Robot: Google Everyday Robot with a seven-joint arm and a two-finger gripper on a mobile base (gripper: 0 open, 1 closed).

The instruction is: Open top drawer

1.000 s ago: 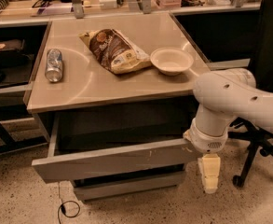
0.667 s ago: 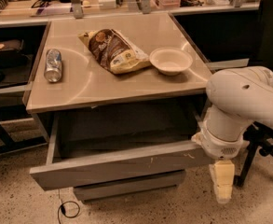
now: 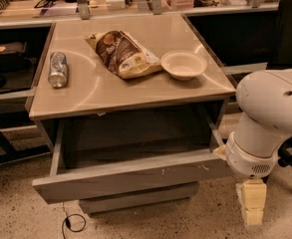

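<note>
Already well open: the wide grey handleless top drawer (image 3: 130, 179) stands pulled out from under the table.

Its scratched front panel sits in the lower middle of the frame, forward of the beige table (image 3: 135, 96) top, with the grey inside showing back to the rear wall; a narrower grey drawer front (image 3: 140, 199) beneath it sits shut. The robot's pale cream gripper (image 3: 251, 208) hangs at the lower right, just beside and below the panel's right end, pointing at the floor under the bulky white arm (image 3: 270, 118); whether its jaws are apart or together I cannot tell. By my reading the opening is essentially done, and at most a little more travel and backing the arm away are left. A silver can (image 3: 58, 68), a brown-and-cream snack bag (image 3: 123, 54) and a cream bowl (image 3: 184, 64) lie on top.
</note>
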